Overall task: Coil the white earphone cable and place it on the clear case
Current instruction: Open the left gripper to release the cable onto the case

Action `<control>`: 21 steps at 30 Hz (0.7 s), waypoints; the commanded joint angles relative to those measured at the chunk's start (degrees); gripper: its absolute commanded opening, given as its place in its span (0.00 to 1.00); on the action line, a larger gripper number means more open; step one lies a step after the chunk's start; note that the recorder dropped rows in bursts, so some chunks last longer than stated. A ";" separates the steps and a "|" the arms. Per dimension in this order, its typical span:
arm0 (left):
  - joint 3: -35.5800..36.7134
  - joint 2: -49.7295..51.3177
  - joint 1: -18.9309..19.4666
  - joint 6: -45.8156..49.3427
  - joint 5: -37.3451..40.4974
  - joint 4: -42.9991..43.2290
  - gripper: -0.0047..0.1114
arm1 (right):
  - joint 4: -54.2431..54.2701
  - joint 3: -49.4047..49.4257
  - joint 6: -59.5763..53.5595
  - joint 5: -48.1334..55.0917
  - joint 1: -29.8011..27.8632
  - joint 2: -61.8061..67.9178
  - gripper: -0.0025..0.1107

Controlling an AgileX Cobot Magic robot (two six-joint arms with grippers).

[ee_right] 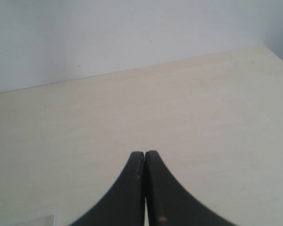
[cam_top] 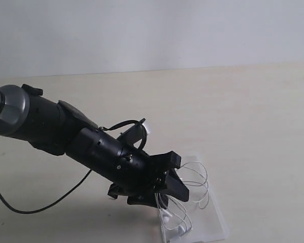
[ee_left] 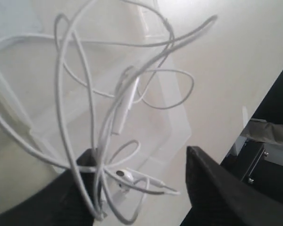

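The left gripper (ee_left: 141, 155) hangs over the clear case (ee_left: 174, 127), its jaws spread wide and clamping nothing. The white earphone cable (ee_left: 121, 117) lies in loose loops on the case. Several strands drape against one finger (ee_left: 80, 197), well apart from the other. The case sits on the table (cam_top: 253, 116), well away from its far edge. The right gripper (ee_right: 145, 160) is pressed closed, empty.

Pale table (cam_top: 253, 111) bearing clear case (cam_top: 214, 224)
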 commanded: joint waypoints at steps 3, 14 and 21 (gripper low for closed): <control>-0.22 -0.67 -0.32 -2.66 -0.49 3.03 0.49 | -0.32 0.34 0.14 -0.21 -0.21 -0.26 0.02; -4.63 -1.02 -0.32 -13.22 -1.75 19.90 0.49 | -0.32 0.34 0.14 -0.21 -0.21 -0.26 0.02; -4.63 -1.02 -0.32 -13.44 -0.87 18.62 0.49 | -0.42 0.34 0.14 -0.21 -0.21 -0.26 0.02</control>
